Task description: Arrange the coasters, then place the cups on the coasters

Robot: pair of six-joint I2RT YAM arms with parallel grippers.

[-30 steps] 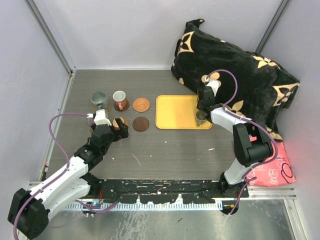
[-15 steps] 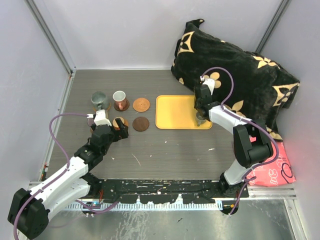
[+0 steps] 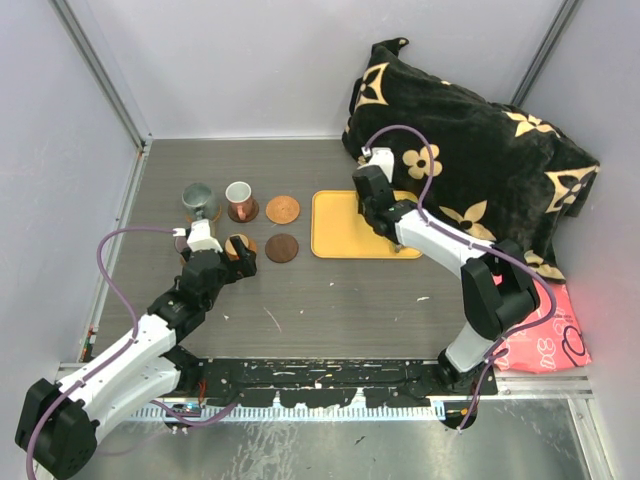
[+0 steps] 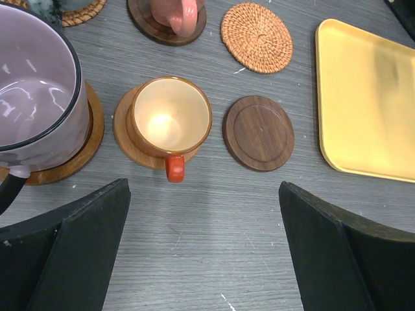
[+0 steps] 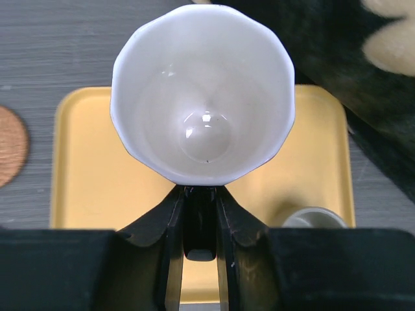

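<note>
A: Far coaster point(image 3: 282, 209), near coaster point(image 3: 281, 247): both bare?
B: Bare. Copper-pink cup point(image 3: 238, 198) sits on another, just left. Right gripper point(image 3: 372, 205) above yellow tray point(image 3: 345, 240), far edge. Left gripper point(image 3: 240, 256) left of near coaster.

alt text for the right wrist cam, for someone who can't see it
A white faceted cup, seen from above, is pinched at its near side by the right arm's shut jaws over a yellow square tray. A small grey cup sits at the tray's lower right; the edge of a brown round coaster shows far left.
</note>
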